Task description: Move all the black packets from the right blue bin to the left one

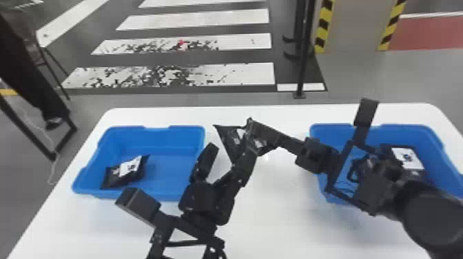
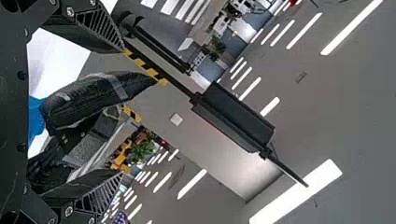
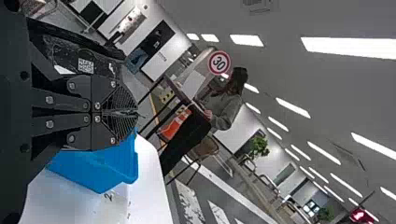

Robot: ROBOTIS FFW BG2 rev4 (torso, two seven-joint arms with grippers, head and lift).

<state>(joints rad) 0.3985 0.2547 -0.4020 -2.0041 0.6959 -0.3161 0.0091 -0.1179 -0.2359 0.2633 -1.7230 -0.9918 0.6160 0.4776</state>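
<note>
Starting with the white desk (image 1: 282, 220), spread across the lower half of the head view. Seeing on it the left blue bin (image 1: 172, 137) at middle left of the frame and the right blue bin (image 1: 330, 132) at middle right. Looks partway through the job, to judge by both bins.

Finding the right pincer (image 3: 135, 113) pressed together on a black packet (image 1: 225, 137), held up near the centre of the head view, between the bins. Finding the left pincer (image 1: 232, 148) spread wide just beside the same packet, with no way to tell about contact. Probably calls for a handover next, then a drop at middle left; could slip with too early a release on the right.

Counting one packet lying in the left bin (image 1: 115, 177), towards its lower left: apparently done. Counting at least one in the right bin (image 1: 407, 158), partly behind the right arm (image 1: 379, 187): yet to go. Cannot tell about any more beneath or behind.

Noting, smallest of all, a white label (image 1: 130, 166) facing up on the delivered packet, at middle left of the frame.
</note>
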